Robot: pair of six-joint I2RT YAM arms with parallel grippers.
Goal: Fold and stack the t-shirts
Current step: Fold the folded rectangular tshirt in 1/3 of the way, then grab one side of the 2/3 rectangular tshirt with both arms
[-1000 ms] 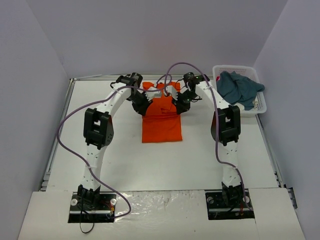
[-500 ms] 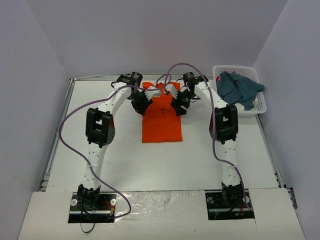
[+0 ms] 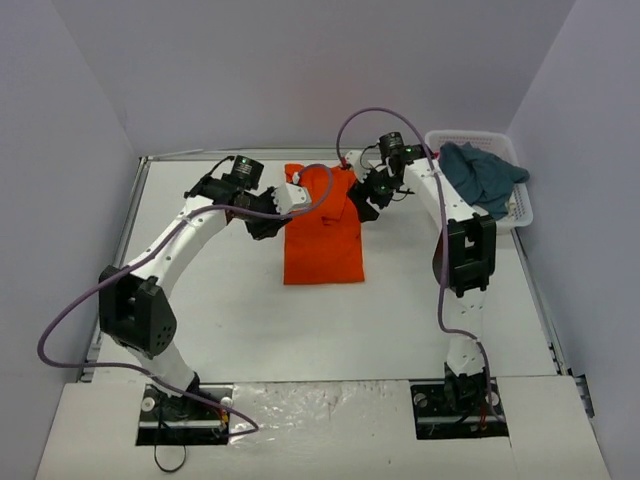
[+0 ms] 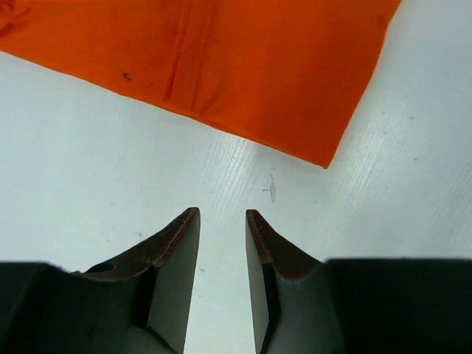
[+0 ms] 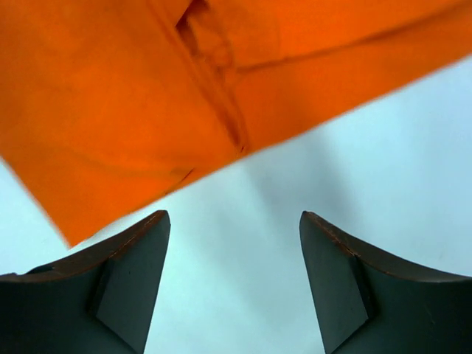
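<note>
Trouble, as I judge it, sits in the loose layers. The orange t-shirt point(image 3: 322, 235) lies on the worktop point(image 3: 400, 320) as a narrow folded strip, creased and loose in its upper middle. The left gripper point(image 4: 221, 214) hovers just left of the shirt, jaws a little apart and empty. The right gripper point(image 5: 234, 215) hangs just right of it, jaws wide, also empty. If I pinch only the top layer, the fold pulls open. The left gripper's narrow gap may also shove the hem instead of straddling it. The teal t-shirt point(image 3: 480, 175) lies well to the right of the orange one, in the white lattice basket point(image 3: 462, 134).
</note>
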